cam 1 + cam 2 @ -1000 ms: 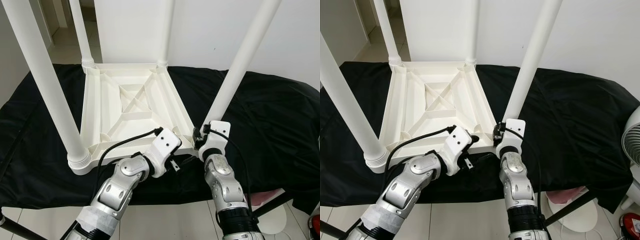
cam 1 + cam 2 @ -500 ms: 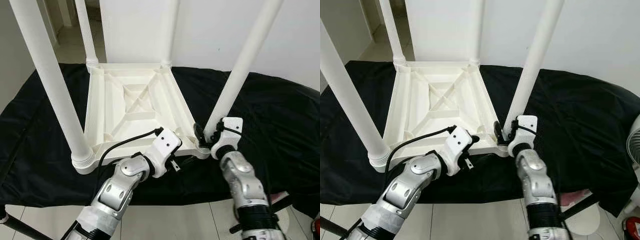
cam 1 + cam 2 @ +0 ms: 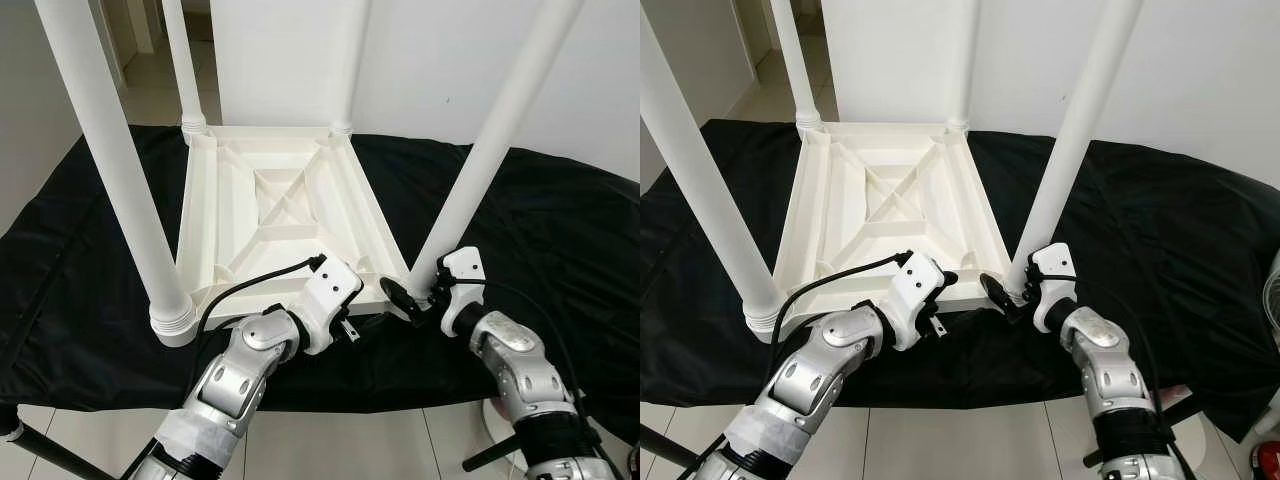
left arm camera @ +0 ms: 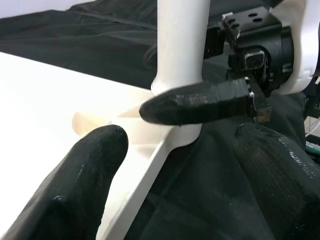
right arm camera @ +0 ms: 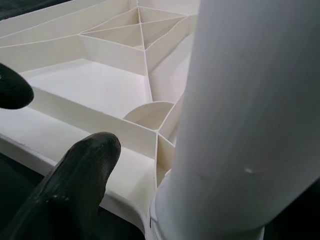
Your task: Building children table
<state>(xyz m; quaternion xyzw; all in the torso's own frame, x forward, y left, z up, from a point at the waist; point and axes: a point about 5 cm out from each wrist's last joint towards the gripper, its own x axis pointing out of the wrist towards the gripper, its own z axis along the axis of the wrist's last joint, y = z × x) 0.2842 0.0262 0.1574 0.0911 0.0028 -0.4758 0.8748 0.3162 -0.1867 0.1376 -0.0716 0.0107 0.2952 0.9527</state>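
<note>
The white children's table [image 3: 280, 215] lies upside down on the black-draped counter [image 3: 560, 230] with all four legs standing in its corners, so assembly looks nearly finished, while the spread right tool [image 3: 413, 303] brackets the near-right leg [image 3: 480, 170] base and the left tool [image 4: 175, 165], fingers apart, straddles the table's near rim beside it.

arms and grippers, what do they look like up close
Both arms are silver metal with rounded joint segments and white wrist housings. The left arm has white wrap on its lower section and a black cable looping to the wrist. The right arm has a black ribbed band and thin black cables. The left gripper and right gripper have long black rounded fingers.
</note>
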